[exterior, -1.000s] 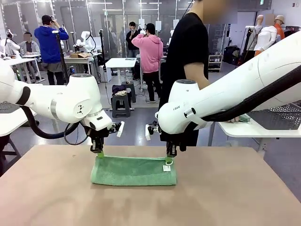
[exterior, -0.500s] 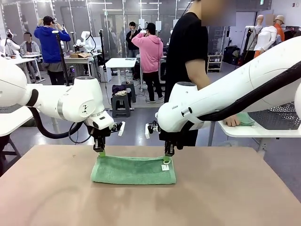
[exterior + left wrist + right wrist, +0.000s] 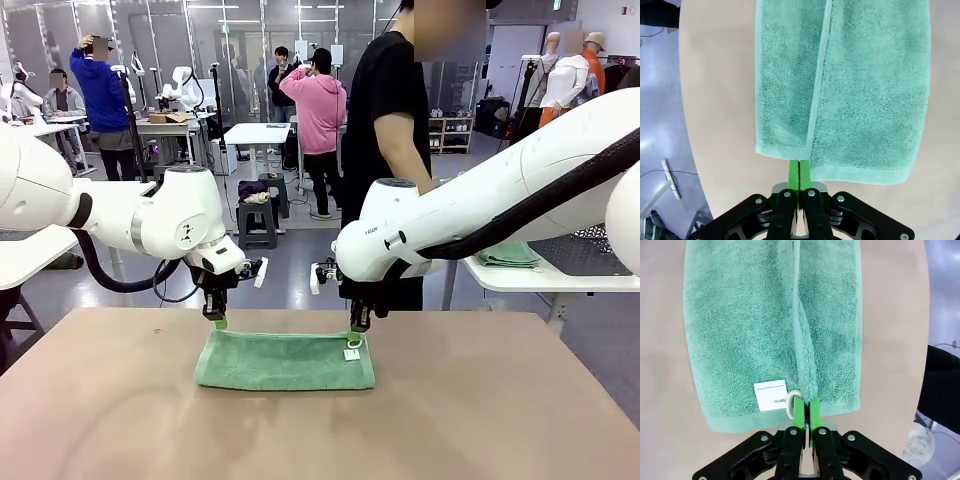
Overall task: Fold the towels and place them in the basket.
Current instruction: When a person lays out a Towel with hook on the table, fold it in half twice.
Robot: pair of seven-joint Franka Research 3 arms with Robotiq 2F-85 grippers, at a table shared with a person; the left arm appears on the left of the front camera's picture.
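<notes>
Flat on the surface [image 3: 120, 420], at the middle of the front frame: mint green towel [image 3: 285, 360], folded in a long strip. Over its upper left corner, left hand [image 3: 219, 322], pads pressed together, tips touching the hem; cloth caught or not, cannot tell. At the upper right corner, beside the white label [image 3: 352, 355], right hand [image 3: 355, 335], pinching a ridge of the hem.

On the table [image 3: 500, 420], left end effector [image 3: 220, 322] and right end effector [image 3: 354, 341] meet the towel's [image 3: 285, 362] far corners.
</notes>
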